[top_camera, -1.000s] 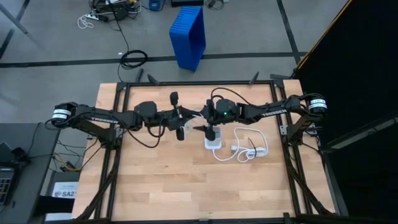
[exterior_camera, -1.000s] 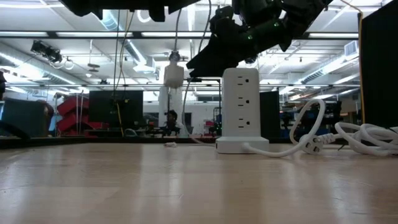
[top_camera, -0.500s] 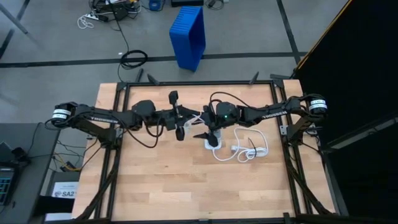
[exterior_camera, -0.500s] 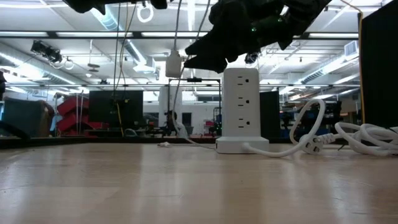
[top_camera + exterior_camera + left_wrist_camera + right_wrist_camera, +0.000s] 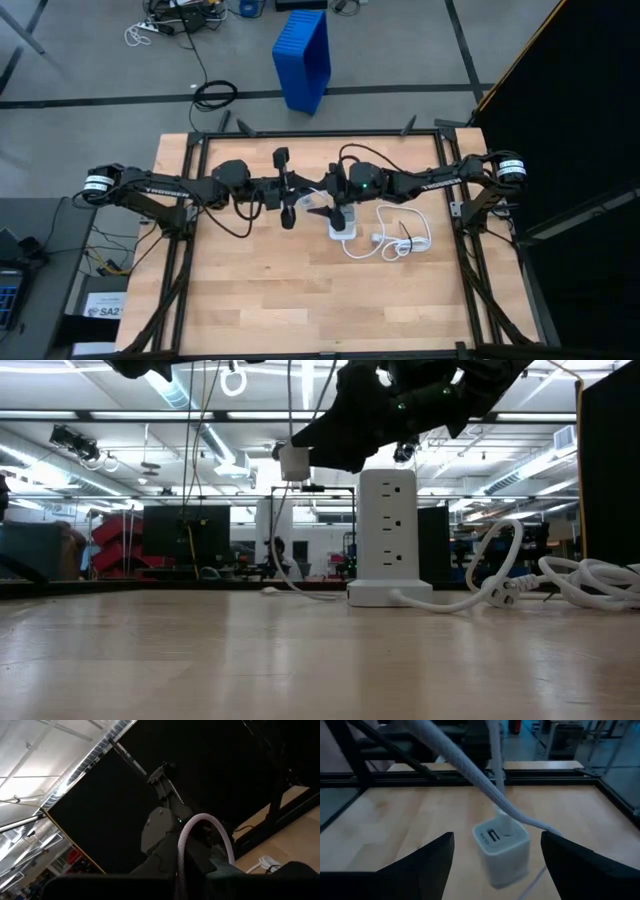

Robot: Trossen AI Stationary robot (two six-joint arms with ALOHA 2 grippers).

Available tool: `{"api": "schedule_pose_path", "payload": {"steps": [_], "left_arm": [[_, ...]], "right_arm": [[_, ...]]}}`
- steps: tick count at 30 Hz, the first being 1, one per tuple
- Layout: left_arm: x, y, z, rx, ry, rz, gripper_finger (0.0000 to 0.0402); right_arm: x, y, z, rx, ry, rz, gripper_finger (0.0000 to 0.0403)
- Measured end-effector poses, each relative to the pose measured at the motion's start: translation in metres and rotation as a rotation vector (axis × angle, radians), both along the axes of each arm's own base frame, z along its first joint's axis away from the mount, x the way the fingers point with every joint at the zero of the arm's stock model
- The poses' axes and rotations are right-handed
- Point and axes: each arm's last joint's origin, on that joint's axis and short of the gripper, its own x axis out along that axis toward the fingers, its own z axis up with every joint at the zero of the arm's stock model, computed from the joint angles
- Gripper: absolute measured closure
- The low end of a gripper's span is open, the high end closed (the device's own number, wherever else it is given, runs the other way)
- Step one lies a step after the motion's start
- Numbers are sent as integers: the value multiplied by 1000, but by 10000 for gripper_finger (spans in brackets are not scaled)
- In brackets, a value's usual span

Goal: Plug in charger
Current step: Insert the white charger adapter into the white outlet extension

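The charger, a small pale cube, hangs in the air on its white cord left of the white tower power strip. In the right wrist view the charger sits between my right gripper's open fingers without touching them. My right gripper points toward the table's left, beside the strip's top. My left gripper is above the charger, shut on the cord, which loops up past it. My left gripper pinches the charger's white cord between its two fingers, some way up from the charger. The cord arches in a loop beyond the fingers. The charger hangs below, clear of the table, and the cord's slack tail lies on the table.
The power strip stands near the table's middle, its thick white cord coiled toward the right. A blue bin stands on the floor beyond the far edge. The near half of the table is bare wood.
The charger has risen on its cord and swung toward the power strip, its tail dragging along the table. My right gripper has barely moved, only slightly up, and its fingers stand on either side of the charger.
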Motion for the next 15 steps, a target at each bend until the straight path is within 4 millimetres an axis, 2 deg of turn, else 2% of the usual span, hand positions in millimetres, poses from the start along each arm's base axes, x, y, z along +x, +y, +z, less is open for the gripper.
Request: {"api": "schedule_pose_path", "payload": {"steps": [15], "left_arm": [[-3,-1,10,18,-108,-52,401]], "right_arm": [[1,2,4,20,-44,86,137]]}}
